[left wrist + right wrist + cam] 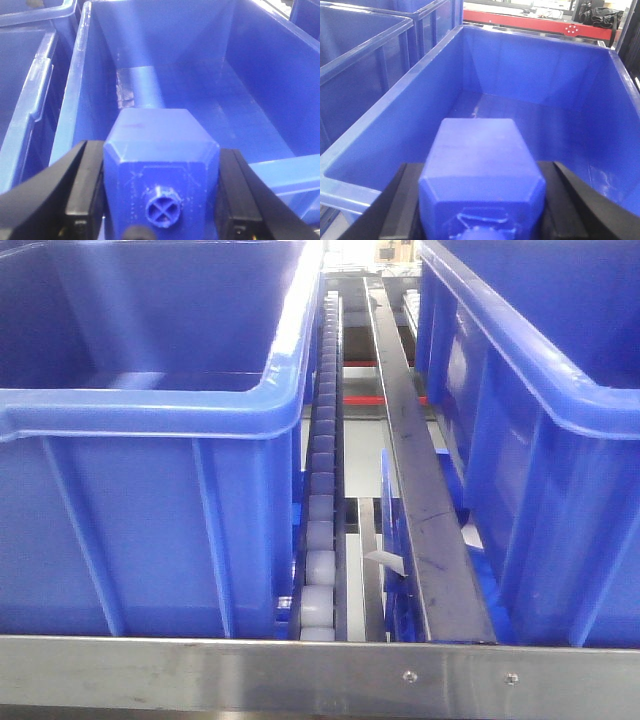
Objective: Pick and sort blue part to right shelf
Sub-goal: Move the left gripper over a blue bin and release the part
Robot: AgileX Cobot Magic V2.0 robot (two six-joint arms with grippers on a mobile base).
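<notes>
- Left gripper (161, 192): its black fingers (87, 185) are pressed against both sides of the small matte-blue bottle-shaped part (160, 145), with the part's round nub towards the camera.
- Beyond the fingers lies a deep blue plastic bin (175, 40).
- Right gripper (482, 200): clamped on a similar blue block (477, 155), above another blue bin (545, 70).

No legible text, label or number anywhere.
</notes>
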